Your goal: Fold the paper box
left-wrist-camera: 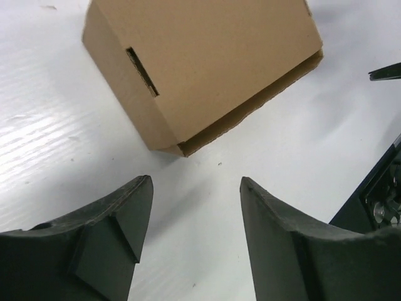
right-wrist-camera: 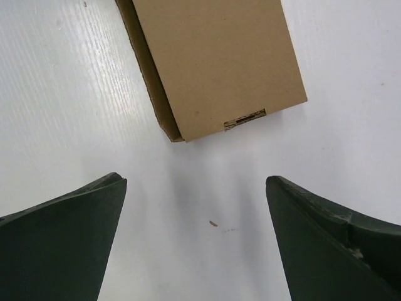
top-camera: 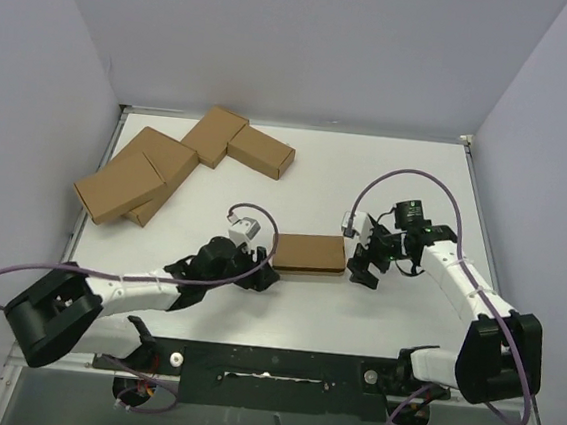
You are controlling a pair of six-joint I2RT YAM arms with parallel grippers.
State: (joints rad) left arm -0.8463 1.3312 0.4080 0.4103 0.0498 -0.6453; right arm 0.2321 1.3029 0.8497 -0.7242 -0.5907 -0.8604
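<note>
The paper box (top-camera: 310, 253) lies as a small closed brown carton on the white table between my two arms. In the left wrist view the paper box (left-wrist-camera: 200, 63) fills the top, with a slot in its side wall and one end seam slightly gaping. My left gripper (left-wrist-camera: 196, 183) is open just short of its corner, holding nothing. The right wrist view shows the paper box (right-wrist-camera: 213, 63) from its other end, a tuck slot near the edge. Open and empty, my right gripper (right-wrist-camera: 195, 180) stands a short way back from it.
A cluster of several other brown cartons (top-camera: 183, 163) lies at the back left of the table. White walls close in the back and both sides. A dark point at the right arm's base shows at the left wrist view's right edge.
</note>
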